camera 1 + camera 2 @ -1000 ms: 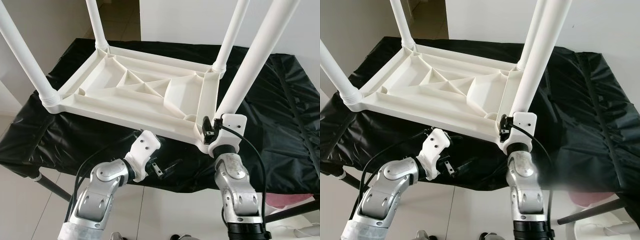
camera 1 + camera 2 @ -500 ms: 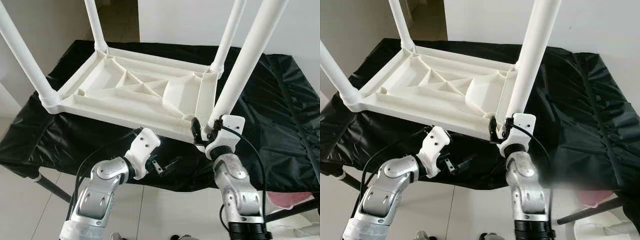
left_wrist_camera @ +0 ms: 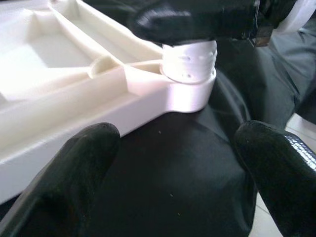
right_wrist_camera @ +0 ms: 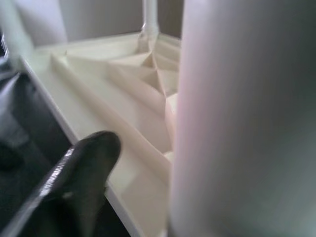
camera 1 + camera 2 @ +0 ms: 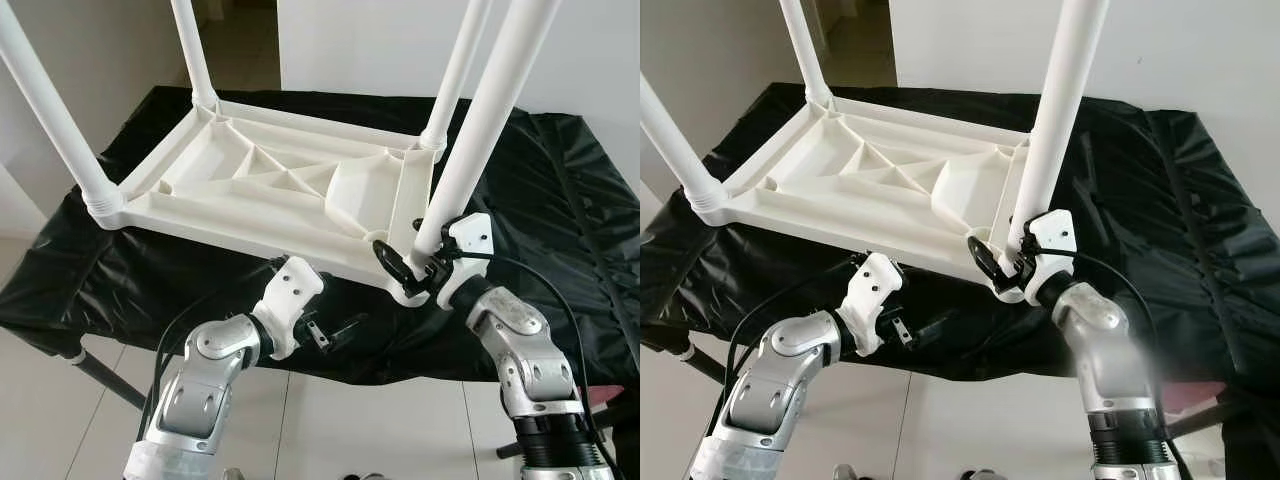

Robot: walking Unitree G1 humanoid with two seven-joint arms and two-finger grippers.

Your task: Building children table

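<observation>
The right gripper has swung round the near-right leg since a second ago: the wrist now comes in from the right side, with its fingers spread around the foot of that leg at the corner socket. From the wrist view the leg looks to sit between the fingers rather than clamped, though the blur makes that hard to swear to. That reads as a re-grip for another turn, so the leg is probably seated but not yet fully tightened.

The upturned tabletop lies on the black-covered bench, all four legs pointing up. Its near corner rests on the bench, inside the edge.

The left gripper hangs open above the bench, in front of the tabletop, holding nothing, with free room underneath.
</observation>
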